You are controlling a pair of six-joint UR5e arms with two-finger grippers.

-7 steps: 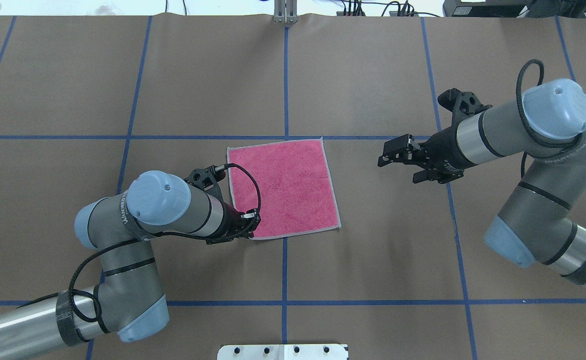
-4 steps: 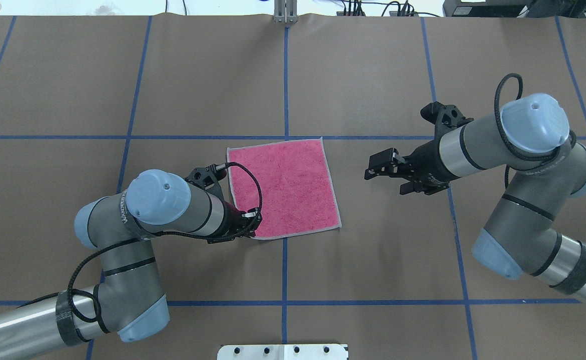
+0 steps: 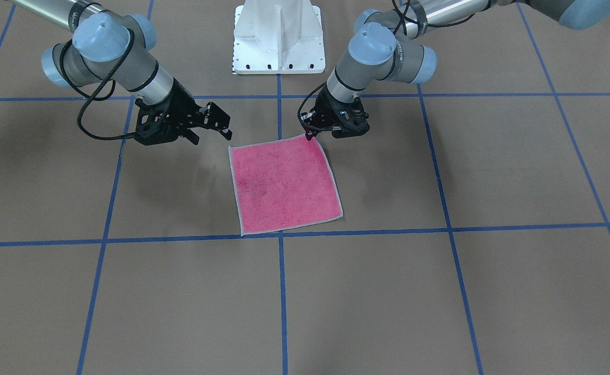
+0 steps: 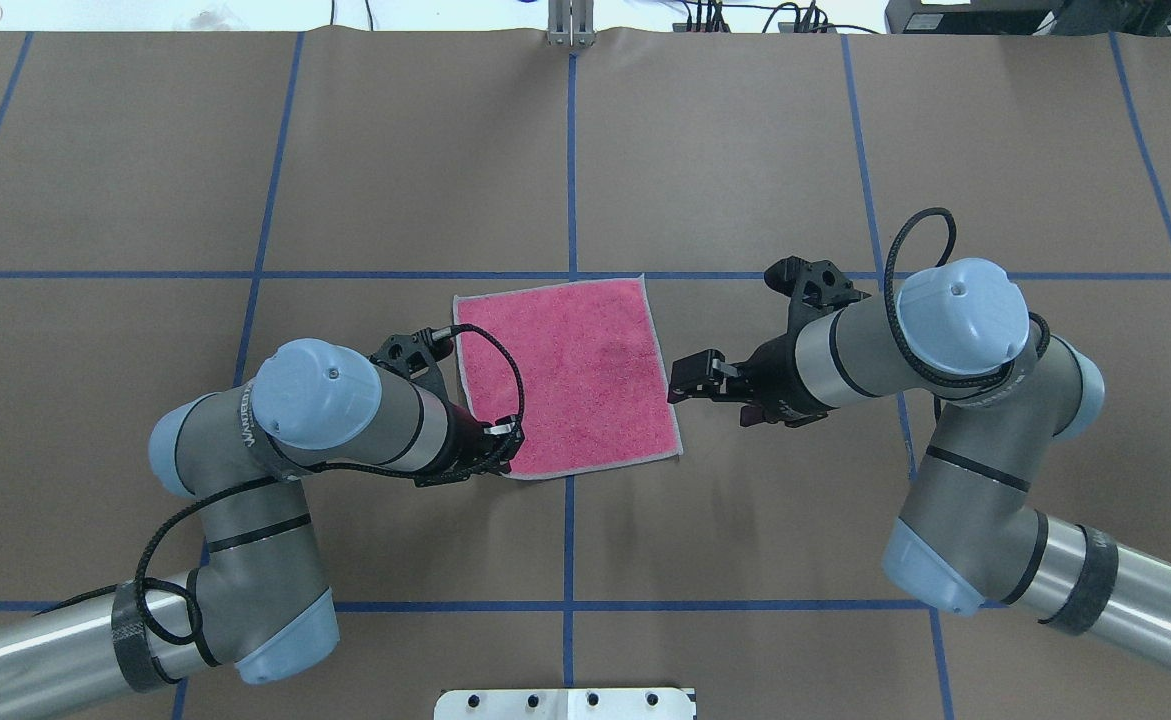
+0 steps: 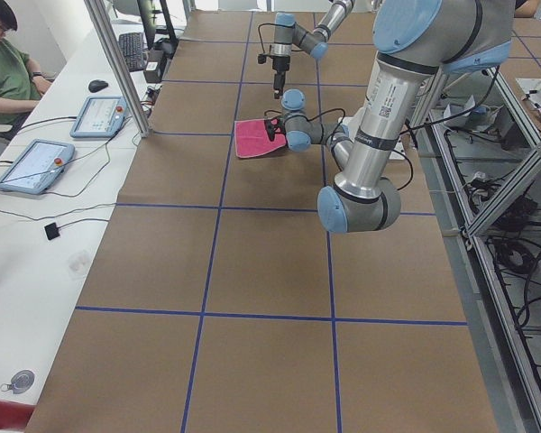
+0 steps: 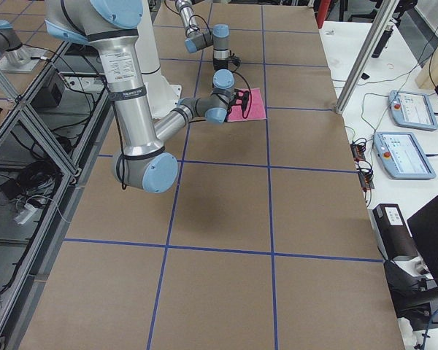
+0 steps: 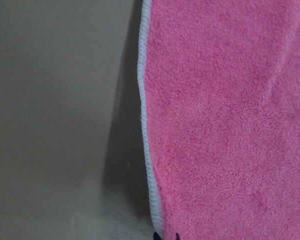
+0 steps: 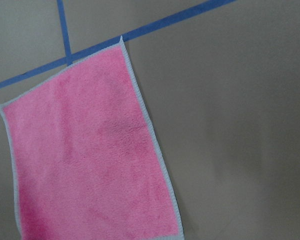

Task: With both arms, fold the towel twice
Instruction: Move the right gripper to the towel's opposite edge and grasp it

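The towel (image 4: 565,375) lies flat on the brown table, pink face up, with a light grey hem. It also shows in the front view (image 3: 284,182) and in both wrist views (image 7: 230,110) (image 8: 90,150). My left gripper (image 4: 507,447) is at the towel's near left corner and is shut on that corner (image 3: 311,134), which stays low at the table. My right gripper (image 4: 710,395) is open and empty, just off the towel's right edge and a little above the table (image 3: 212,133).
The white pedestal base (image 3: 278,36) stands at the robot's side of the table. Blue tape lines (image 4: 570,150) cross the brown surface. An operator (image 5: 4,63) and tablets (image 5: 32,167) are at a side bench beyond the far table edge.
My right arm has swung in toward the towel's right edge, its gripper still open. The left gripper and the towel have not moved.
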